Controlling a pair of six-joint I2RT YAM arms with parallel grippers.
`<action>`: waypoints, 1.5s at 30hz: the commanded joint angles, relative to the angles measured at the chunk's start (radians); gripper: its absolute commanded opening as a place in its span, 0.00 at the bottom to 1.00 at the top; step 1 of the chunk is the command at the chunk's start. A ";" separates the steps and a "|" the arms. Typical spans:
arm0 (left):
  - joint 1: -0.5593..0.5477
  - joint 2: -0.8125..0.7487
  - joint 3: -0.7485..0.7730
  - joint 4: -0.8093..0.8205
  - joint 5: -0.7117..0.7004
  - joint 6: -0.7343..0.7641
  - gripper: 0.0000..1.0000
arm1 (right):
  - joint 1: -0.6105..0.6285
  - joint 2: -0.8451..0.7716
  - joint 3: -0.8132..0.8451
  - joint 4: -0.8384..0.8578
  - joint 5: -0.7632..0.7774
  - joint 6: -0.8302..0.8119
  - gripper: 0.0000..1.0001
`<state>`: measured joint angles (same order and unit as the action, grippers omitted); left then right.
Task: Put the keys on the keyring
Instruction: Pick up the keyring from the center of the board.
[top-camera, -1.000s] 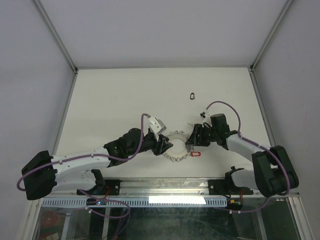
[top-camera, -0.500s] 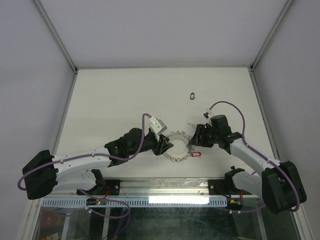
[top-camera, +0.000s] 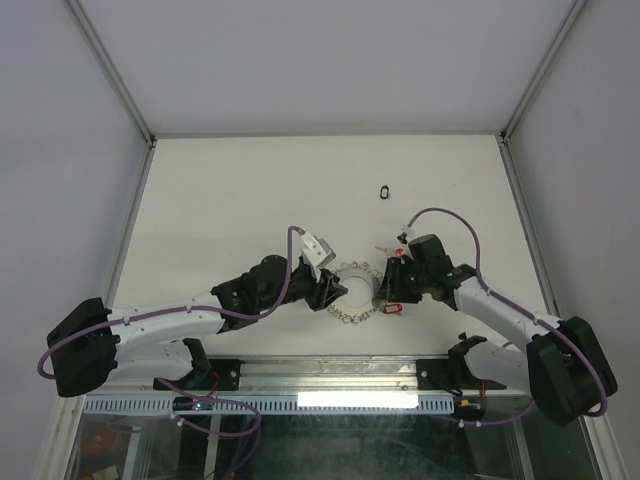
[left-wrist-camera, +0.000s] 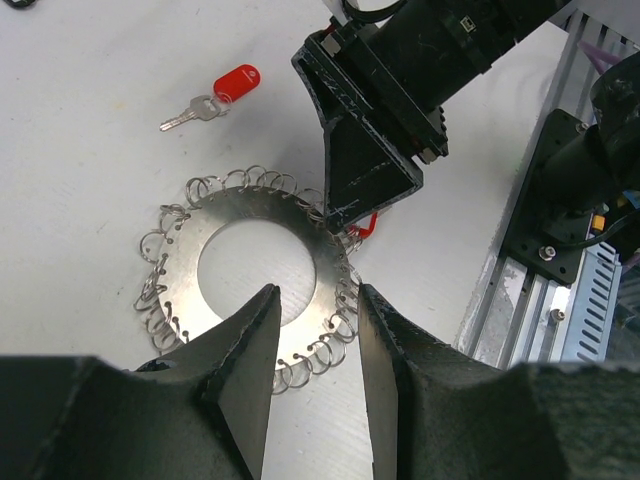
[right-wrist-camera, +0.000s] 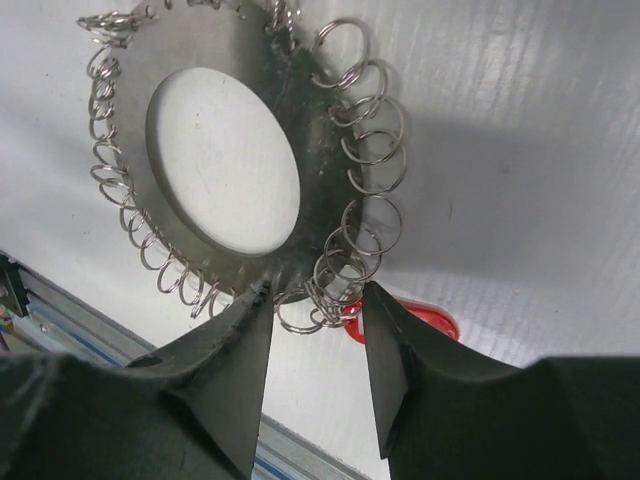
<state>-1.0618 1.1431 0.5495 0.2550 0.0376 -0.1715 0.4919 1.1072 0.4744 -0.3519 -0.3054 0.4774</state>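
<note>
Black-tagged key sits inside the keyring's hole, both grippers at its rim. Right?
No: the black-tagged key lies on the table far beyond the keyring, not in its hole. Left gripper and right gripper are at the rim. See the top external view.

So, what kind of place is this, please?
Probably a robot test cell in a lab: a white table enclosed by plain grey panels, with a left arm and a right arm bolted to a metal rail.

Left gripper and right gripper boxed in the keyring from both sides. The only ways in were over the near rim and over the far rim, past a red-tagged key. Far table was open, bar the black-tagged key.
</note>
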 joint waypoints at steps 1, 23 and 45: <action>-0.012 -0.002 0.038 0.039 0.035 -0.013 0.35 | 0.007 -0.001 0.055 0.003 0.091 0.025 0.45; -0.012 -0.168 -0.016 -0.030 -0.037 0.009 0.35 | -0.001 0.398 0.503 -0.034 -0.167 -0.628 0.44; -0.012 -0.192 -0.006 -0.097 -0.040 0.014 0.35 | -0.082 0.685 0.746 -0.349 -0.344 -0.931 0.47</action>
<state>-1.0618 0.9524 0.5396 0.1390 0.0051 -0.1677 0.4107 1.7752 1.1614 -0.6712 -0.5728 -0.4156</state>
